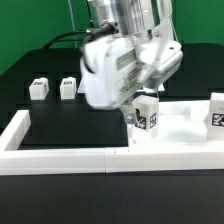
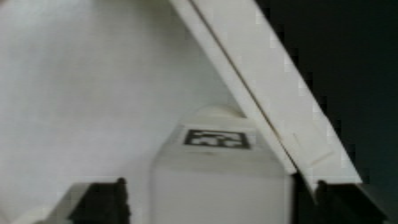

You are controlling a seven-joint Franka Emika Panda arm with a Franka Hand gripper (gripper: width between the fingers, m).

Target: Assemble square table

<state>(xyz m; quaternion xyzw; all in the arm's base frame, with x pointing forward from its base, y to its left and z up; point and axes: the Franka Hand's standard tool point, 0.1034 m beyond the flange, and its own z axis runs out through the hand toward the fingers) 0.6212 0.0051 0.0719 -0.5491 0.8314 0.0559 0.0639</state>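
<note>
A leg [image 2: 217, 178] stands between the open gripper's fingers on the square table [image 2: 89, 100]; if tilted on seating, it could be jammed

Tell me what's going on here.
The arm's gripper is down over a tagged white leg that stands upright on the square table top, just behind the front fence bar. The wrist view shows the leg between the fingers, but they are not clamped on it. Two spare legs sit on the black table toward the exterior view's left. Another tagged block stands at the right edge.
</note>
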